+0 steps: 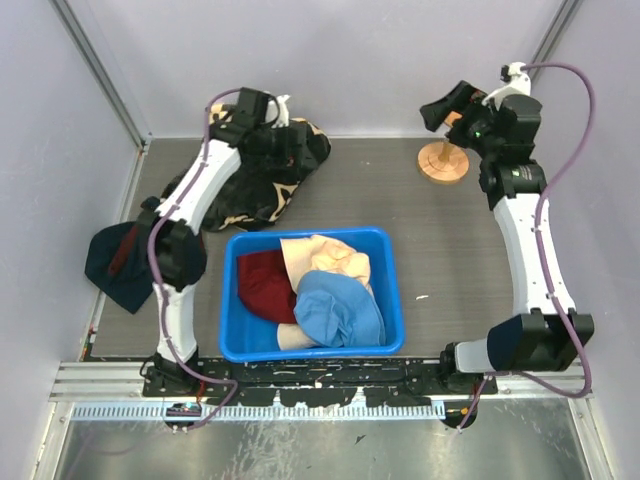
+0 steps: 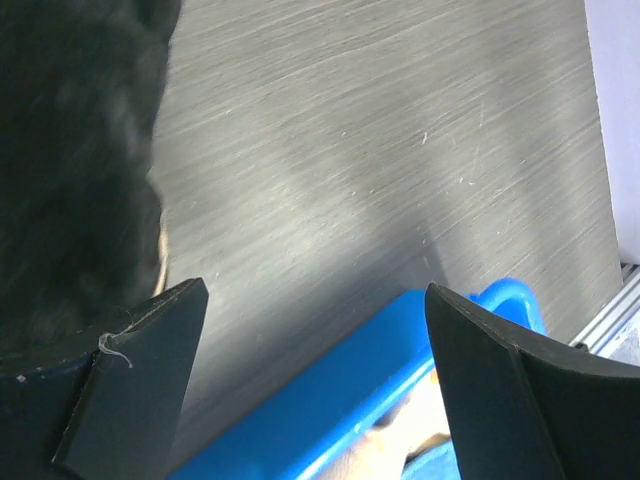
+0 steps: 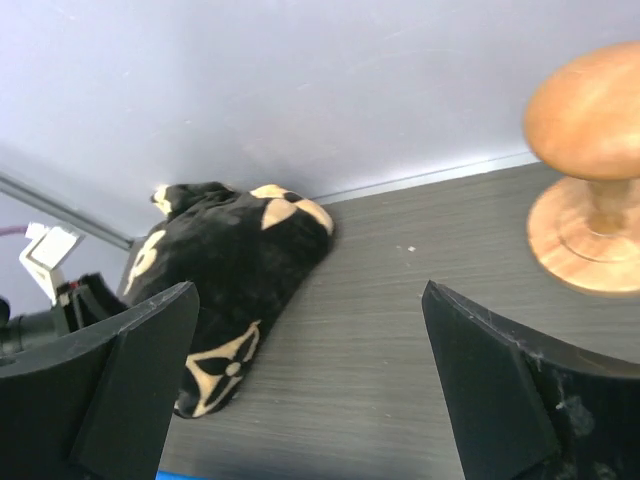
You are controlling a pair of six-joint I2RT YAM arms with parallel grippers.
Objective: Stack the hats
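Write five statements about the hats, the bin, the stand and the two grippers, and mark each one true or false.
1. The light blue hat lies in the blue bin. True.
2. A hat sits on the wooden stand. False: the stand is bare.
3. The left gripper and the right gripper are both open and hold nothing. True.
4. The dark red hat lies on the table outside the bin. False: it is in the bin, beside the light blue hat.
5. The black blanket lies at the near right of the table. False: it lies at the far left, by the left gripper.
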